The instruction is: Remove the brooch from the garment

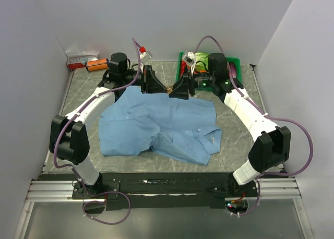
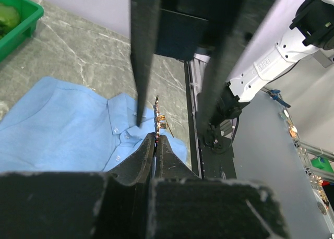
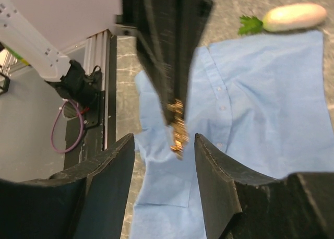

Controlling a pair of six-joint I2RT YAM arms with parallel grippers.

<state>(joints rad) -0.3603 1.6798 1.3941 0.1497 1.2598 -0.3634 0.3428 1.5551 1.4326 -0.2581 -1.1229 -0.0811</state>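
The brooch [image 2: 158,117] is a small coppery-gold ornament pinched at the tips of my left gripper [image 2: 155,139], which is shut on it. It hangs in the air above the garment [image 1: 156,127], a light blue collared shirt spread flat on the table. In the right wrist view the brooch [image 3: 178,130] dangles between the fingers of my right gripper [image 3: 165,145], which stands open around it without touching. Both grippers meet tip to tip over the shirt's far edge, left gripper [image 1: 165,88] facing right gripper [image 1: 173,92]. The shirt's collar and button placket [image 2: 121,137] lie below.
A green bin [image 1: 237,61] with items stands at the back right. An orange object [image 1: 95,64] and a red-and-white box [image 1: 78,60] sit at the back left. A white radish-like vegetable [image 3: 295,17] lies beside the shirt.
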